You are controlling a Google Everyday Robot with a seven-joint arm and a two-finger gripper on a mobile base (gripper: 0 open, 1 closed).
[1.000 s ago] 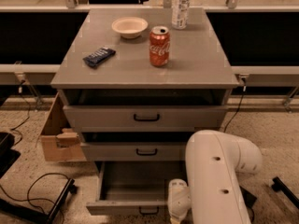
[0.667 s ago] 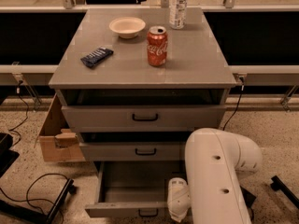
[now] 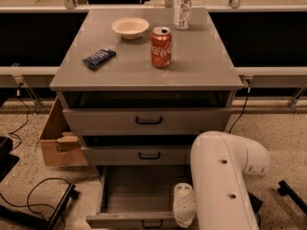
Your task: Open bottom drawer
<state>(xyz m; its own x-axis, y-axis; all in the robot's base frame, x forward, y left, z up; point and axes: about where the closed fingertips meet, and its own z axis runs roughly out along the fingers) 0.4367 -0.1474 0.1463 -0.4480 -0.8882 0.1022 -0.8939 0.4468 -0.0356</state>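
Note:
The grey cabinet has three drawers. The bottom drawer (image 3: 129, 220) is pulled out, showing its plain grey tray (image 3: 136, 190) and a small black loop handle (image 3: 151, 223) at the front's centre, cut by the lower edge. My white arm (image 3: 223, 181) reaches down at the lower right. The gripper (image 3: 183, 206) sits at the drawer's right front corner, its fingers hidden below the view. The mid drawer (image 3: 139, 155) and top drawer (image 3: 146, 121) stand slightly out.
On the cabinet top (image 3: 201, 56): a red soda can (image 3: 161, 47), a white bowl (image 3: 130, 27), a dark snack packet (image 3: 99, 57), a clear bottle (image 3: 183, 1). A cardboard box (image 3: 55, 138) stands left of the cabinet. Black cables (image 3: 29, 195) lie on the floor.
The view has shifted slightly and the bottom drawer has come a little further out towards the front. The arm stays at the drawer's right front corner.

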